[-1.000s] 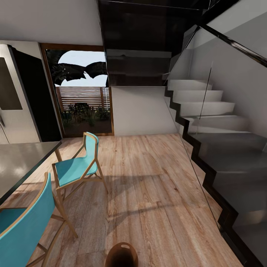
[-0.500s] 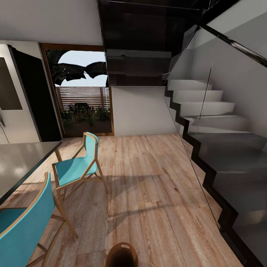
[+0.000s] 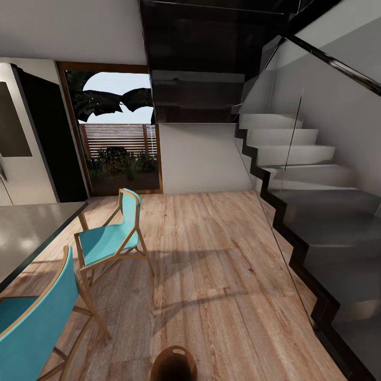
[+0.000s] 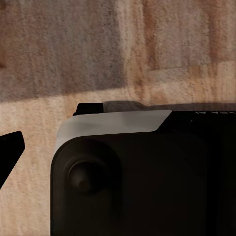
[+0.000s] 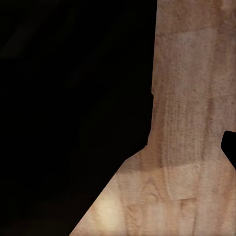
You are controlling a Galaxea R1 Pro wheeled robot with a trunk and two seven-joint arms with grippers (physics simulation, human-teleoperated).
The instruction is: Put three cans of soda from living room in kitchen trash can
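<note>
The small round brown coppery-rimmed trash can stands on the light wood plank floor at the head view's bottom edge. Open floor stretches between two turquoise wood-framed chairs and the glass-sided staircase. Whether either gripper's fingers are spread, I cannot tell.

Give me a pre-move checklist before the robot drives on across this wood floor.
1. Bin located: ok, the bin sits at the head view's bottom edge, close ahead.
2. Path ahead: ok, bare floor runs to the far wall.
3. Left side: not ok, two chairs, the near chair and far chair, stand by the table.
4. Right side: not ok, the stairs and their glass panel are close.
5. Soda cans: cannot tell.
6. Fingers holding anything: cannot tell.
</note>
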